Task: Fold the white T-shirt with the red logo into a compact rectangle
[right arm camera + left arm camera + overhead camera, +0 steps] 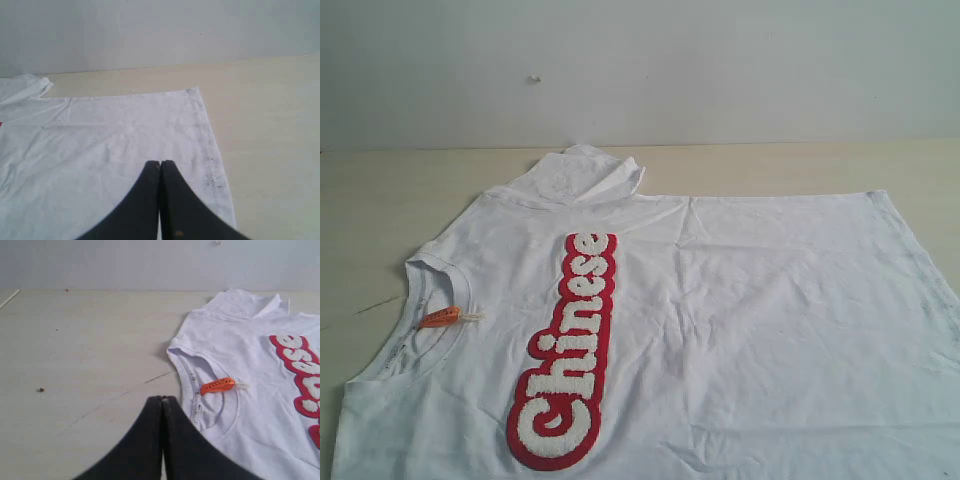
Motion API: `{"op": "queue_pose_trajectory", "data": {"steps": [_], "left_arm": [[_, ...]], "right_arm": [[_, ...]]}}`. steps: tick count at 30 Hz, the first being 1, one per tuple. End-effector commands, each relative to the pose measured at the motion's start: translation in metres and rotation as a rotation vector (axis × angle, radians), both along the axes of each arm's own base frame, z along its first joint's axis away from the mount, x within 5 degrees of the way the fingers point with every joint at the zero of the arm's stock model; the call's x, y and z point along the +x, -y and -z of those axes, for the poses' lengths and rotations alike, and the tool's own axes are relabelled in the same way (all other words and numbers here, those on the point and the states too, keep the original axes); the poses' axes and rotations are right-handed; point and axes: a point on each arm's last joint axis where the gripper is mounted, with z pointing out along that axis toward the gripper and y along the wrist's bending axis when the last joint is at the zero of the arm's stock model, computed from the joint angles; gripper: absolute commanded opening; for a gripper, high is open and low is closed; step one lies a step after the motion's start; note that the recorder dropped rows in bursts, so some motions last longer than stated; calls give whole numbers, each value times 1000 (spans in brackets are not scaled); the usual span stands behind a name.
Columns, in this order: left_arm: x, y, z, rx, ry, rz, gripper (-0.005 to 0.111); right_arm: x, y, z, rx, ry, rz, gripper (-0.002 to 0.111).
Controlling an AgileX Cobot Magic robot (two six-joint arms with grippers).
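The white T-shirt (pixel 720 320) lies spread flat on the pale wooden table, collar toward the left and hem toward the right. The red logo (pixel 570 350) runs along its chest, spelling "Chinese". An orange tag (pixel 440 318) sits at the collar. The far sleeve (pixel 585 175) is bunched up at the back. Neither gripper shows in the exterior view. My left gripper (pixel 163 399) is shut and empty, over the table beside the collar (pixel 200 390). My right gripper (pixel 160 163) is shut and empty, above the cloth near the hem (pixel 212 165).
Bare table (pixel 380 210) lies left of and behind the shirt. A pale wall (pixel 640 70) rises along the table's far edge. Small dark specks (pixel 41 389) dot the tabletop.
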Motion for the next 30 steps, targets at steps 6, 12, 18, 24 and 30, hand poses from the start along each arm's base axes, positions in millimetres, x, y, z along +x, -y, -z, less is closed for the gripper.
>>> {"op": "queue_pose_trajectory", "data": {"steps": [6,12,18,24,30], "left_arm": [[0,0,0,3,15,-3,0],[0,0,0,3,15,-3,0],[1,1,-7,-50,84,-7,0],[3,0,-16,-42,191,-13,0],[3,-2,-30,-22,347,-23,0]], "right_arm": [[0,0,1,-7,6,-1,0],[0,0,1,-7,6,-1,0],[0,0,1,-7,6,-1,0],[0,0,1,-7,6,-1,0],[1,1,-4,-39,61,2,0]]}}
